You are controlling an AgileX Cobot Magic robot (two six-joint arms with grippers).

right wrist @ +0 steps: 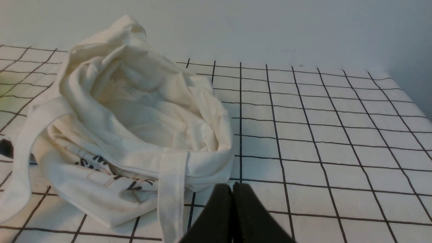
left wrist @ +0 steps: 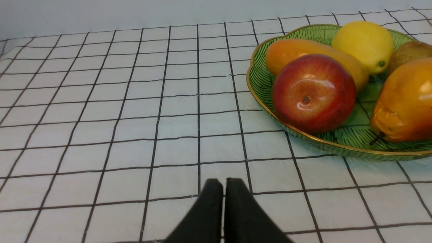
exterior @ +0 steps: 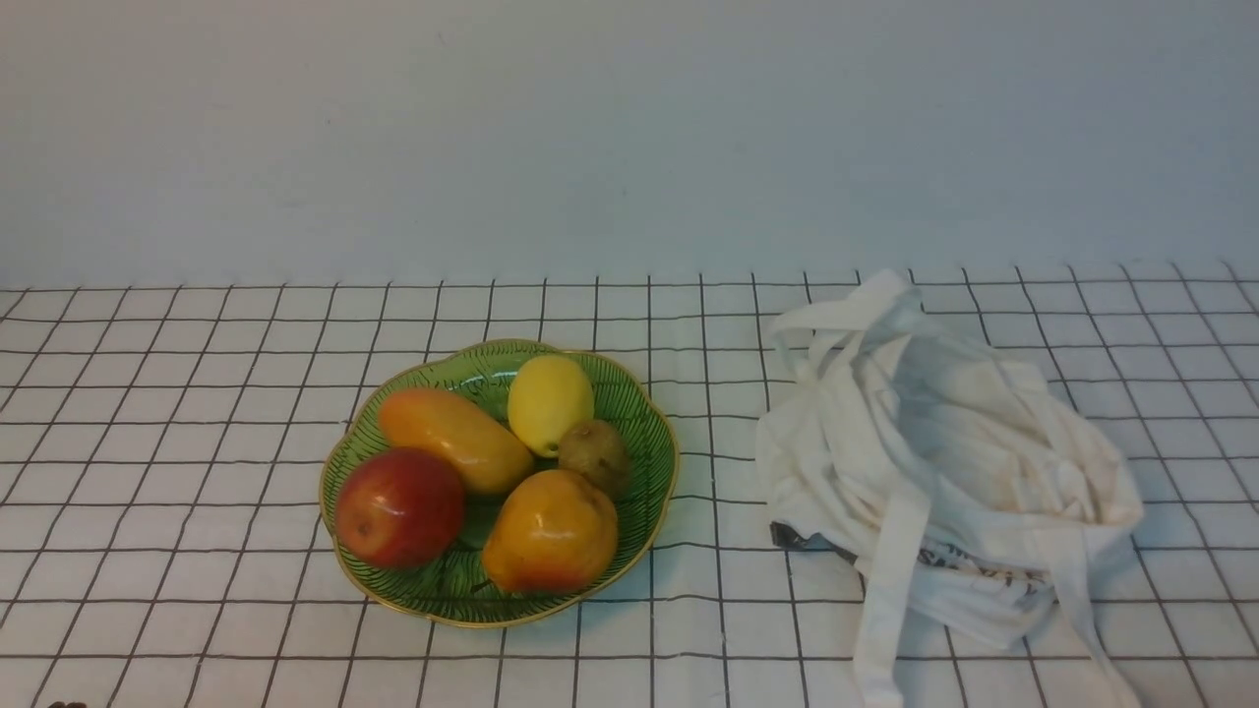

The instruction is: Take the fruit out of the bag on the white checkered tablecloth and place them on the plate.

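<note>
- Front view shows the apple (exterior: 399, 507) already lying in the green plate (exterior: 644, 413), at the plate's near-left part, beside a mango (exterior: 454, 439), a lemon (exterior: 549, 402), a small brown fruit (exterior: 595, 455) and an orange pear (exterior: 551, 531); by this the task looks finished.
- The plate sits left of the middle of the checkered tablecloth (exterior: 177, 413); the bag (exterior: 944, 462) lies well apart, toward the cloth's right edge, slumped and open-mouthed.
- The right wrist view looks into the bag (right wrist: 135, 111); its hollow shows only folded cloth, no fruit, which fits its collapsed shape.
- Left gripper (left wrist: 223, 184) hovers well above the table, drawn back short of the plate, jaws pressed together, holding nothing; it seems parked clear of the dish.
- Right gripper (right wrist: 232, 189) is held well above the table, drawn back from the bag, jaws likewise closed and empty.
- Neither arm appears in the front view, so both seem drawn back toward the near edge.
- Dark printed lettering (right wrist: 98, 162) runs along the bag's crumpled side; the folds break it up and no word can be read.
</note>
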